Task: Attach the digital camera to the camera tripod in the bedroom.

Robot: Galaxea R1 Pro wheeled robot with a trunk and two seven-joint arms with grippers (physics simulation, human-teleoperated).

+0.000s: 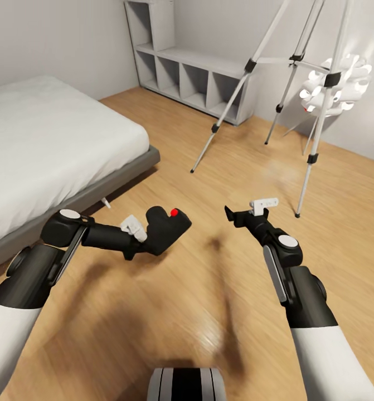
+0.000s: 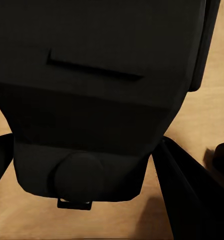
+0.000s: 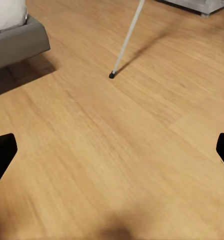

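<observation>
Both arms held low ahead: left tool [image 1: 153, 236] pinches the camera [image 1: 167, 227] above the floor [image 1: 209, 312], seemingly for carrying toward the tripod [image 1: 298, 72] beyond, while right tool [image 1: 237, 214] is spread, empty.

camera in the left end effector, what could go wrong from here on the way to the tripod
The camera sits in the left end effector while the tripod stands ahead, its head out of frame above. Risks: a raised arm could clip a thin leg and tip it; the lamp crowds the far side.
</observation>
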